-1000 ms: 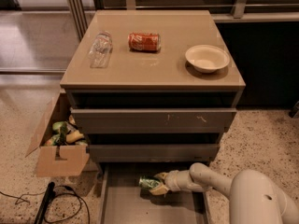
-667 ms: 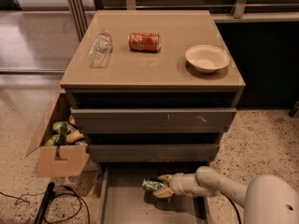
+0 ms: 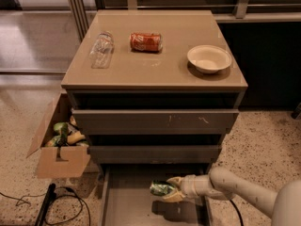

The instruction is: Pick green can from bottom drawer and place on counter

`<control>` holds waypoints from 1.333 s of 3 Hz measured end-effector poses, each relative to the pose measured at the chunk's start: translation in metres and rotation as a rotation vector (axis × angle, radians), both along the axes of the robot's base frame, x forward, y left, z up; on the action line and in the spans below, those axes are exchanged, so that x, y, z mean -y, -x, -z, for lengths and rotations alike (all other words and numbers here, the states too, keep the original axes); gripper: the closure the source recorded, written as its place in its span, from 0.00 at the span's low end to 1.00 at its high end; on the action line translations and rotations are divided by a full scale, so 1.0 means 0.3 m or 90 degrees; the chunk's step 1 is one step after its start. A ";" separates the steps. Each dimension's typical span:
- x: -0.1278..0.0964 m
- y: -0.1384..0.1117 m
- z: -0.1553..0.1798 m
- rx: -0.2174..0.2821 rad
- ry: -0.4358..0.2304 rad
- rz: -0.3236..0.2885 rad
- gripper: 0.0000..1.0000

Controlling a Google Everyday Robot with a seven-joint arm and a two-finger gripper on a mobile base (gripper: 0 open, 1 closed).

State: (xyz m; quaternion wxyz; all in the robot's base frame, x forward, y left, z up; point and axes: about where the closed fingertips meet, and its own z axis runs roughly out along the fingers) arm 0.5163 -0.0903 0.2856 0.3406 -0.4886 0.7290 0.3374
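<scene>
The green can [image 3: 161,188] lies on its side between the fingers of my gripper [image 3: 170,190], which is shut on it. The gripper holds it a little above the floor of the open bottom drawer [image 3: 131,206]; a shadow lies beneath it. My pale arm [image 3: 235,187] reaches in from the lower right. The tan counter [image 3: 155,67] is the cabinet's top, well above the can.
On the counter lie a clear plastic bottle [image 3: 101,49], a red-orange can [image 3: 146,42] and a white bowl [image 3: 209,58]. The two upper drawers [image 3: 155,121] stick out slightly over the bottom one. An open cardboard box [image 3: 59,147] with items stands left of the cabinet; cables [image 3: 51,204] lie on the floor.
The gripper with the green can has moved a little right and toward the front of the drawer, lifting slightly off its floor. The arm has drawn back to the right.
</scene>
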 end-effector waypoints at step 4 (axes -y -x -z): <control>0.092 -0.010 -0.297 0.042 0.022 0.005 1.00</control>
